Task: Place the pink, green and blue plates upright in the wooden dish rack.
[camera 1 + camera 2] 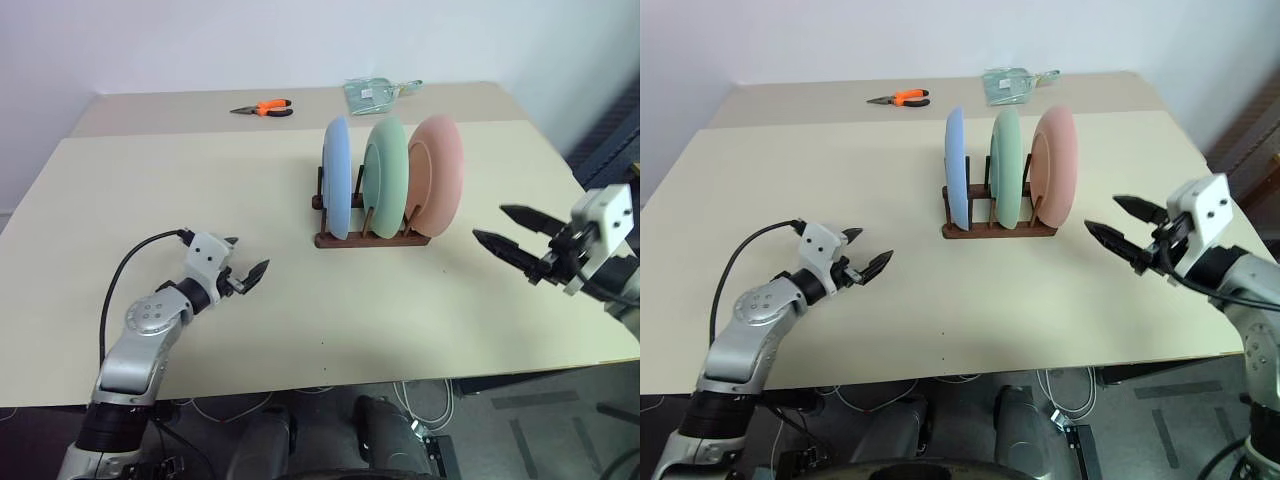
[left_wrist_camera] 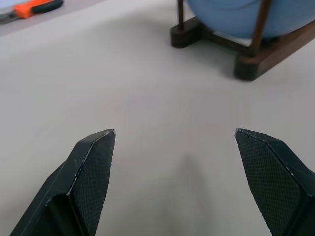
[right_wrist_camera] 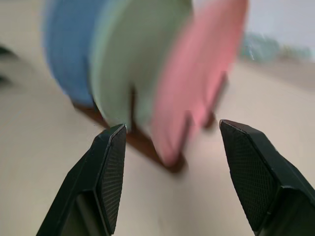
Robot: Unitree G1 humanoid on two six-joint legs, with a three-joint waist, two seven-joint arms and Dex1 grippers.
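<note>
The small dark brown wooden dish rack stands on the pale beige table, a little beyond the table's middle. All three plates stand on edge between its pegs. The round light sky blue plate fills the slot at the rack's left end. The round pale mint green plate sits in the middle slot. The round salmon pink plate fills the slot at the rack's right end. Each plate is upright or very nearly so; the pink one seems to lean slightly away from the green one.

The right gripper hangs just to the right of the rack, apart from the pink plate. Its two black fingers are spread and grasp nothing. The left gripper hovers low over the table, well to the left of the rack and nearer the table's front edge. Its fingers are likewise spread wide and empty, as the left wrist view confirms.

Behind the rack, near the far edge, lie orange-handled pliers to the left and a clear teal dustpan straight behind.

Judgement: the placing appears complete, with no plate left on the table. The step in hand looks like the release and clearing away from the rack. The next move calls only for drawing both arms clear without brushing the pink plate, which could tip if nudged.
</note>
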